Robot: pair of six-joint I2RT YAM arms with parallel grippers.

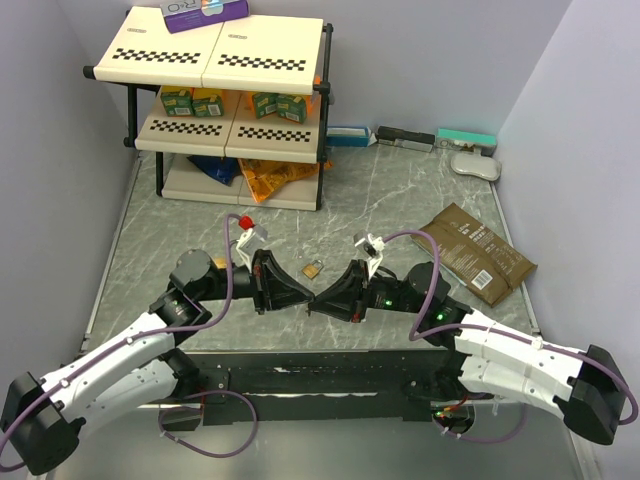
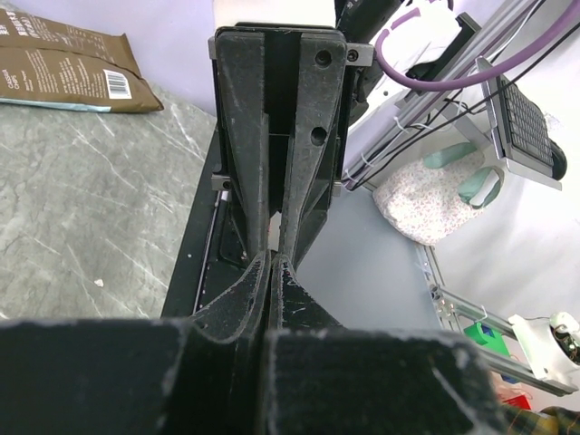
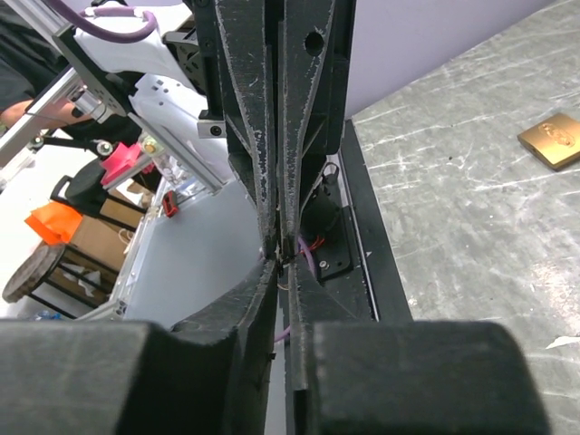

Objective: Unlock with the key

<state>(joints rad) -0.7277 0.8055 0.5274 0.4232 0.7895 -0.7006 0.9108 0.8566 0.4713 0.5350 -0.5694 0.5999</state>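
Honestly, this looks like a mid-air handover of the key (image 2: 274, 228), with the two arms tip to tip over the near edge of the table (image 1: 400, 200) and the brass padlock (image 1: 313, 268) lying just beyond them. The left gripper (image 2: 269, 267) is clamped right together, with the key poking out of its tips. The right gripper (image 3: 283, 269) is down to a narrow slit around it, and I can't tell if it has a real bite. For this step I'd want the right to pinch square on the head before the left lets go, leaving the blade free for the keyhole. The key itself is just a thin sliver, too tiny to make out teeth or colour.
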